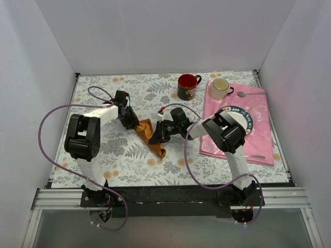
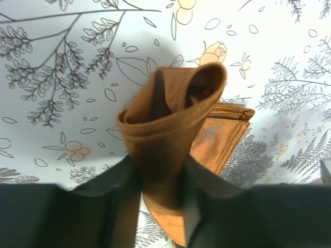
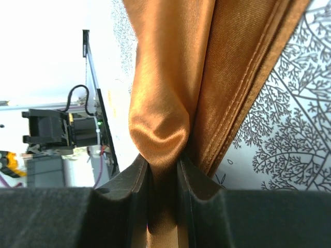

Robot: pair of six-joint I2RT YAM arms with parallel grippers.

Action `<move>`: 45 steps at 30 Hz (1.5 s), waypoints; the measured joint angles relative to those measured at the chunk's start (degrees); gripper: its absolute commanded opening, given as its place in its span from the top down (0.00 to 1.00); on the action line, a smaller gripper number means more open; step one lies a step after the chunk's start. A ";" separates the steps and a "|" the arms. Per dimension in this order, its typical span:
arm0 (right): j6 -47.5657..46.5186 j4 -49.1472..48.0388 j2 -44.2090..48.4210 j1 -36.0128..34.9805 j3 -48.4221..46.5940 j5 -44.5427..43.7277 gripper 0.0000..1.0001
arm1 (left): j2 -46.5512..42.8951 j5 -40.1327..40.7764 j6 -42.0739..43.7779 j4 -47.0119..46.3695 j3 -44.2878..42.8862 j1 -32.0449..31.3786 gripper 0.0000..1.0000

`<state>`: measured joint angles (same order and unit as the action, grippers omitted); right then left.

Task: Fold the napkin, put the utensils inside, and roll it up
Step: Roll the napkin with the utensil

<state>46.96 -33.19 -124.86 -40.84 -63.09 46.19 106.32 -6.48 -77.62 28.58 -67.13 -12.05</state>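
Both grippers pinching the rust-orange napkin (image 1: 154,144).
The left gripper (image 2: 160,173) is clamping the napkin's rolled end; the right gripper (image 3: 163,163) is squeezing a bunched fold, the cloth spanning between them near the middle of the floral table (image 1: 124,150).

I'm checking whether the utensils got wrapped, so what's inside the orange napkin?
The napkin has an open curled end showing only cloth around a dark hollow, no metal. Deeper in, folds hide everything.
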 measured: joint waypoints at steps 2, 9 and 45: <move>-1.33 0.42 0.24 0.00 -0.02 -0.33 0.86 | 0.17 -0.20 0.46 0.24 -0.11 0.31 0.77; -10.82 11.96 2.25 -0.24 -3.74 -2.64 0.47 | 0.20 -0.66 1.29 -0.02 0.09 0.59 0.77; -53.40 50.93 -1.09 -22.16 -31.63 -65.79 0.51 | 0.76 -3.43 1.84 -2.08 0.26 1.75 0.76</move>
<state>-6.44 17.74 -125.95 -63.00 -94.72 -19.59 107.09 -9.91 -75.79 26.50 -66.87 -10.31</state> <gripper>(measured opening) 0.600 0.231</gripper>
